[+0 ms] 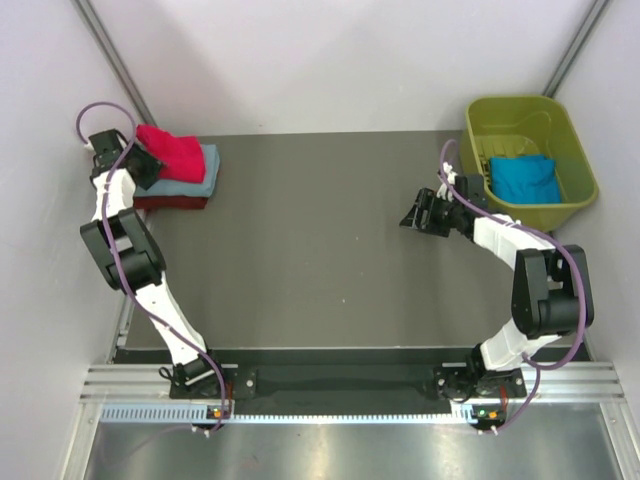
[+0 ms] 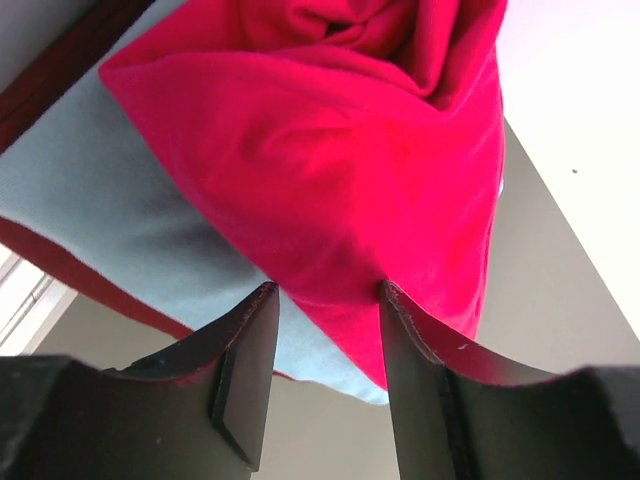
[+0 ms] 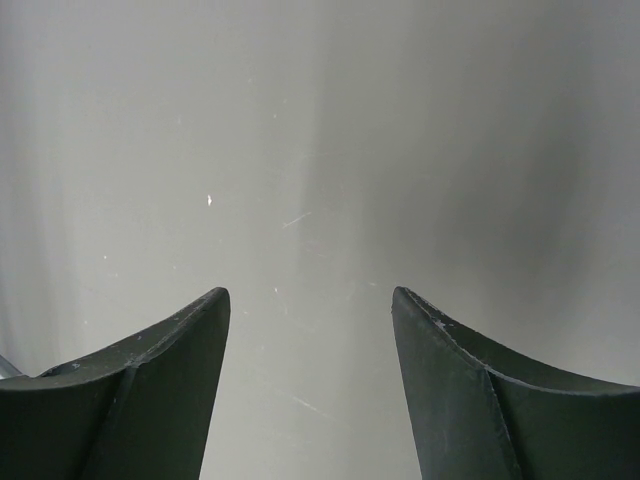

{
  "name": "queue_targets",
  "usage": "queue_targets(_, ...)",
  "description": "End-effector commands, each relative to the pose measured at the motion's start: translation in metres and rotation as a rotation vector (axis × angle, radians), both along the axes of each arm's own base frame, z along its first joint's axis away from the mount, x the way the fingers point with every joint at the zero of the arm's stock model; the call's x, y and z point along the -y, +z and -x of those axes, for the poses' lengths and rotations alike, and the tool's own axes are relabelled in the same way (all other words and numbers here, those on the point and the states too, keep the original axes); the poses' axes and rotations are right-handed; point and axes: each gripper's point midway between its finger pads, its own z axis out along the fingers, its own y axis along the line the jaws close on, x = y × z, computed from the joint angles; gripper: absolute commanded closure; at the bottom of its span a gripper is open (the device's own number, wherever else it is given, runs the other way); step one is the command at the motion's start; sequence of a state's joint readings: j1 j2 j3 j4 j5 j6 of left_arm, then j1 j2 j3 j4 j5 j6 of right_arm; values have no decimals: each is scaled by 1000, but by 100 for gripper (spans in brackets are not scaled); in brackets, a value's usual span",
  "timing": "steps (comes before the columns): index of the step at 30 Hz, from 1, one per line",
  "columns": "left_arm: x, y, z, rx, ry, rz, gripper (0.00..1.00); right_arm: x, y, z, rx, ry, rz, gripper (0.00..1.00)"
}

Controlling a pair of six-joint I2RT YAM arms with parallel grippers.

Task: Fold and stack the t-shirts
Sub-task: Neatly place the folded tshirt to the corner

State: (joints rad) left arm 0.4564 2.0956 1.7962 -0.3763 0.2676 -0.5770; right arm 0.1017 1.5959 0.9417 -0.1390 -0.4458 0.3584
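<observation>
At the table's far left lies a stack of t-shirts: a bright red one (image 1: 172, 147) on top, bunched rather than flat, a dusty blue-grey one (image 1: 207, 177) under it and a dark red one (image 1: 172, 203) at the bottom. My left gripper (image 1: 141, 166) hovers at the stack's left side. In the left wrist view its jaws stand apart, left gripper (image 2: 326, 290) tips right at the bright red shirt's (image 2: 340, 160) lower fold, nothing pinched between them. A bright blue t-shirt (image 1: 524, 178) lies in the tub. My right gripper (image 1: 413, 218) hangs open over bare table, right gripper (image 3: 310, 294) empty.
The olive-green tub (image 1: 520, 105) stands at the far right corner. White walls close in on both sides and the back. The dark table top (image 1: 310, 240) stretches between the two arms.
</observation>
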Motion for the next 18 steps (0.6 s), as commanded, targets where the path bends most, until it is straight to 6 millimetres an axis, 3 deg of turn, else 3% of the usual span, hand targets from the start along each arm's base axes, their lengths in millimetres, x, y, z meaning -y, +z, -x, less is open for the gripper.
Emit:
queue_targets(1, -10, 21, -16, 78, 0, -50, 51, 5, 21, -10, 86, -2, 9, 34)
queue_targets(3, -11, 22, -18, 85, -3, -52, 54, 6, 22, -10, 89, -2, 11, 33)
queue_targets(6, -10, 21, -19, 86, -7, -50, 73, 6, 21, -8, 88, 0, 15, 33)
queue_targets(10, -10, 22, -18, 92, -11, -39, 83, 7, 18, -4, 84, -1, 19, 33)
queue_targets(13, -9, 25, -14, 95, -8, -29, 99, 8, 19, -3, 85, -3, 21, 33)
queue_targets(17, 3, 48, -2, 135, -30, 2, 100, 10, 20, -2, 88, -10, 18, 33)
queue_targets(18, 6, 62, 3, 157, -36, 0, 100, 12, 19, -2, 86, -17, 18, 33)
